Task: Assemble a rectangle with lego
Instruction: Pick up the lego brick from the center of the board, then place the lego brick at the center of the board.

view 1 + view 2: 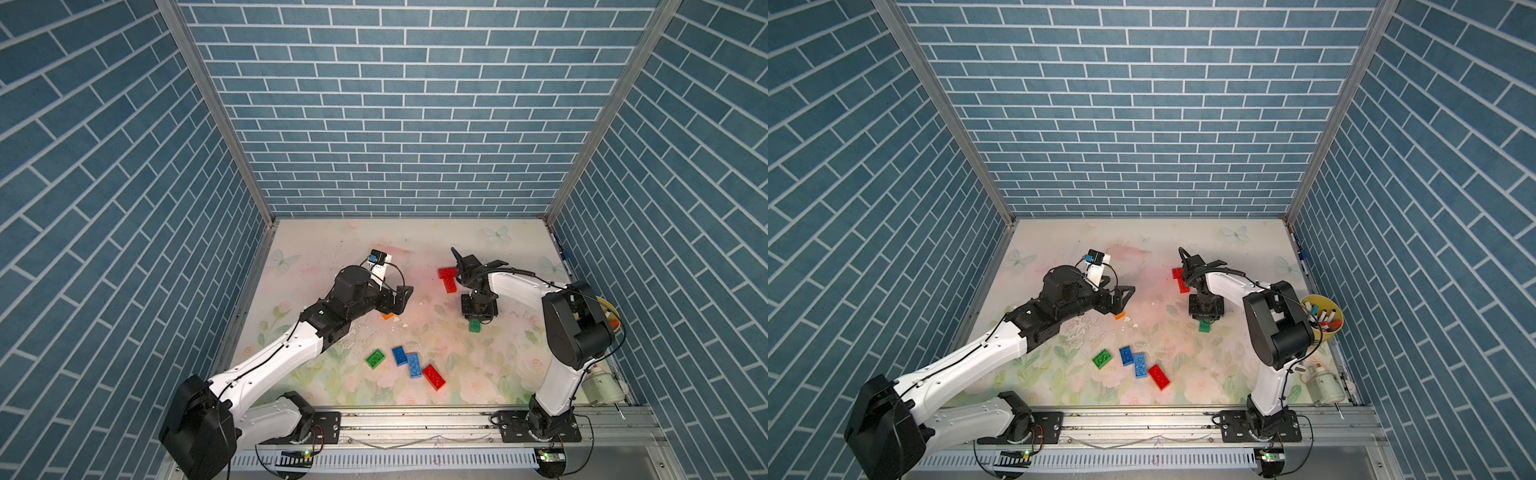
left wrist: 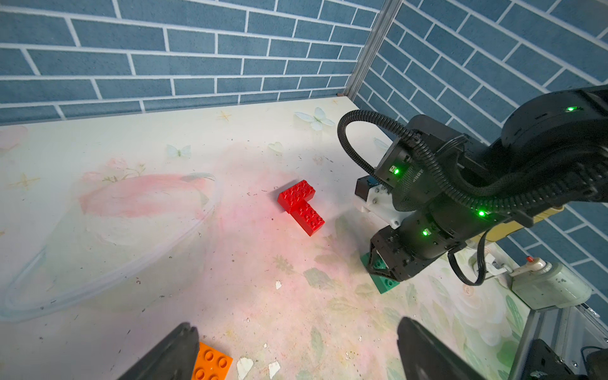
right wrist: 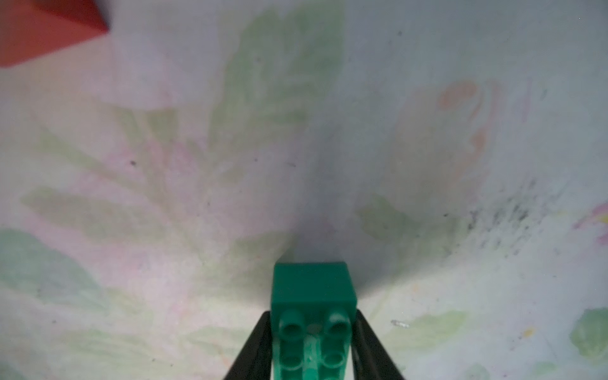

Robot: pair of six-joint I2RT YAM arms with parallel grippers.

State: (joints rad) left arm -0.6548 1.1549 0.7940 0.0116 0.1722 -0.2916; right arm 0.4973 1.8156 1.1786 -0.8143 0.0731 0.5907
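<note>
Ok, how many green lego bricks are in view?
2. The darker green brick is gripped in the right claw; the brighter green brick lies loose near the front, beside a blue brick. Others may be hidden.

Walls: blue brick pattern with white joints. Counter: pale floral print with faded pink blooms, green leaves and light butterflies. Centre right of the frame in both top views: red pair, both bricks red; below it, dark green brick. Lower centre: bright green brick, blue brick, lighter blue brick, red brick. Centre: orange brick. Left arm and right arm: white shells, black joints.
</note>
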